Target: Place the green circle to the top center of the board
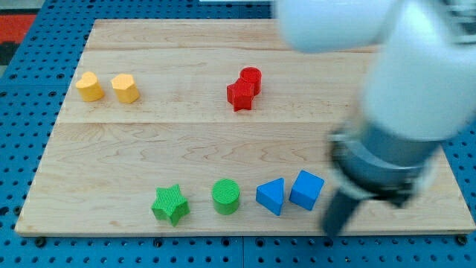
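Circle (pixel 225 196) between star (pixel 170 204) and triangle (pixel 271 196)

Wooden board (pixel 149 141), yellow, red, green, blue blocks on it

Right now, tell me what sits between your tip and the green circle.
In the camera view, two blue blocks sit there: the blue cube and the blue triangle. My tip is right of them; the green circle is left.

Bright, even overhead light; short soft shadows under blocks; the arm (pixel 387 97) at the view's right is blurred.
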Controlling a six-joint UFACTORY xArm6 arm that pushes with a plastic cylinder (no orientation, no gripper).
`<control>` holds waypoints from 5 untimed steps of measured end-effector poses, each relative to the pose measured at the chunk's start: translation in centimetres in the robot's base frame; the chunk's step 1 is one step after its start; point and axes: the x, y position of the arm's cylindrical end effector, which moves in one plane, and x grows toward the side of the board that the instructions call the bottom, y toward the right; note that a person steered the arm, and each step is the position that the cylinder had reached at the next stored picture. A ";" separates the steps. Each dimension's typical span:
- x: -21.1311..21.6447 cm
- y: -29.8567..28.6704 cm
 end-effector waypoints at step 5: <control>-1.2 -7.0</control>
